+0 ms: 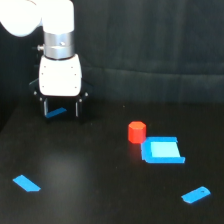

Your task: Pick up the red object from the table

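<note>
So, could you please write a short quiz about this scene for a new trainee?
1. True or false: the gripper is closed on the red object.
2. What lies closest to the red object? A) blue square piece B) blue strip on the exterior view's left C) blue strip on the exterior view's right
3. What colour is the table?

Key: 1 false, the object sits on the table, apart from the gripper; 2 A; 3 black.

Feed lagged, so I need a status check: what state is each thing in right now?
Small red-orange short cylinder: upright on the table, ungrasped, touching the blue square.
Flat blue square piece: lying flat.
Gripper: far from the cylinder, jaws apart; a blue piece shows between them, grip unclear.
</note>
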